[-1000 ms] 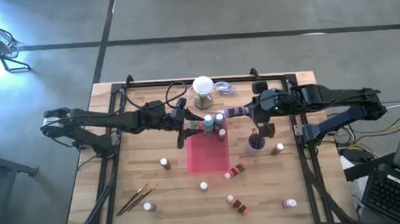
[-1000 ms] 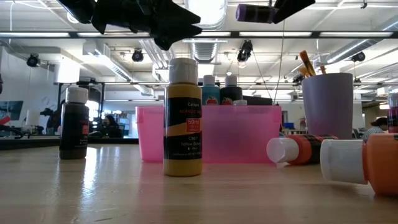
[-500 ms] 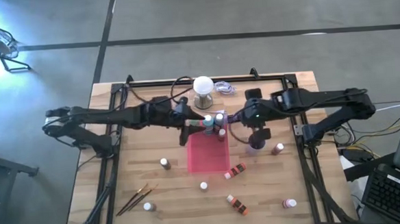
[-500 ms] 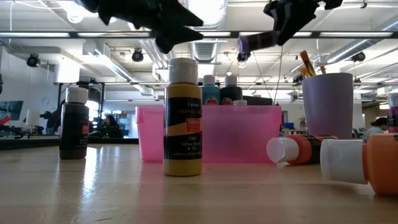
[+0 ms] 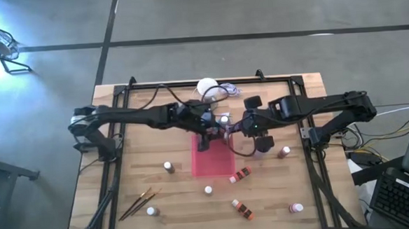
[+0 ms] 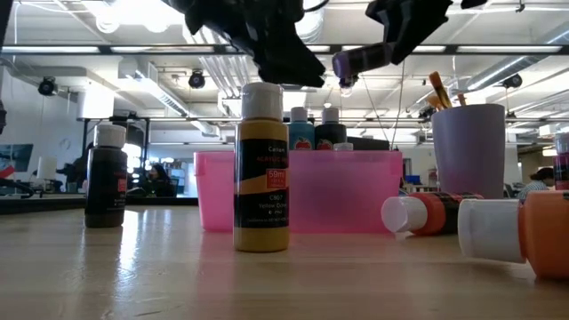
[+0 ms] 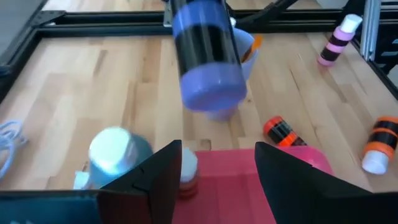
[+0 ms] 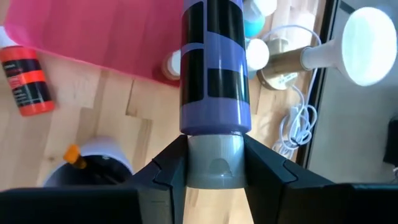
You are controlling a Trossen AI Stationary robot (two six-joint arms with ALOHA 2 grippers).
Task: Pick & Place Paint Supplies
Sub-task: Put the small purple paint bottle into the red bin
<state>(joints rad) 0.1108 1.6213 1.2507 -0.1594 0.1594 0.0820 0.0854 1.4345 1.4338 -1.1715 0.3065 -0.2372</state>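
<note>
Over the pink tray's (image 5: 212, 159) far end, our right gripper (image 8: 214, 163) clamps a purple paint bottle (image 8: 213, 68) by its cap, held sideways for drop-in w/ the others. Left gripper (image 7: 214, 165) hangs empty, fingers apart, alongside.

Both arms read dark, near black, built of long slim links with chunkier joint housings. Thin black cables loop loosely off the left arm and curl beside the right arm's wrist. The left hand (image 7: 217, 177) shows two broad, flat, matte black fingers with angled edges. The right hand (image 8: 214, 165) has the same black, wedge-shaped fingers, plain and unmarked.
</note>
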